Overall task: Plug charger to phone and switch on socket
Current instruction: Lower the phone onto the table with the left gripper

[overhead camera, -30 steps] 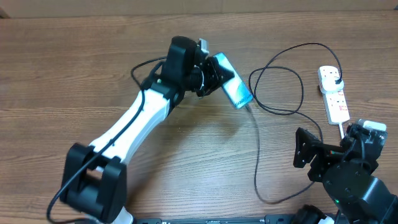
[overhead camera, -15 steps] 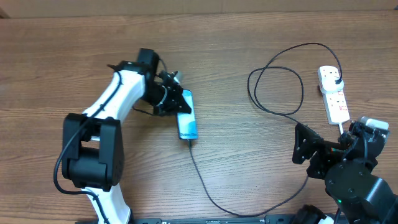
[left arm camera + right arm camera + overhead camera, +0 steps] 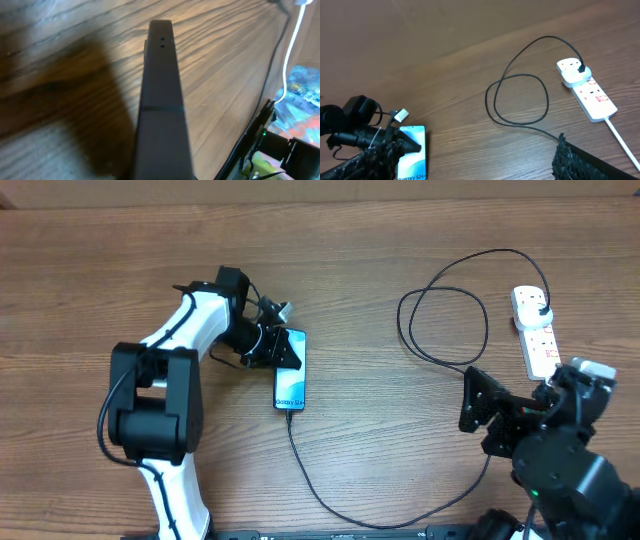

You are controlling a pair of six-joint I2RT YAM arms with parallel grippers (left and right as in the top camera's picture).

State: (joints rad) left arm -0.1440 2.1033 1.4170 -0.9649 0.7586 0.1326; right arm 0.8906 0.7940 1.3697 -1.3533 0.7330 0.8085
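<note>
The phone is held tilted, screen up, over the table left of centre; it also shows in the right wrist view. My left gripper is shut on the phone's far end. In the left wrist view the phone shows edge-on as a dark slab. The charger's black cable runs from the phone's near end along the front and loops up to its black plug, seated in the white socket at the far right. My right gripper is open and empty, just left of the socket's near end.
The socket's white cord runs toward my right arm's base. The cable loop lies on the wood between phone and socket. The left arm stretches from the front left toward the phone.
My left gripper has carried the phone from the table's middle to the left and brought it lower, still tilted. The cable trailed along behind it. My right arm has shifted slightly left.
</note>
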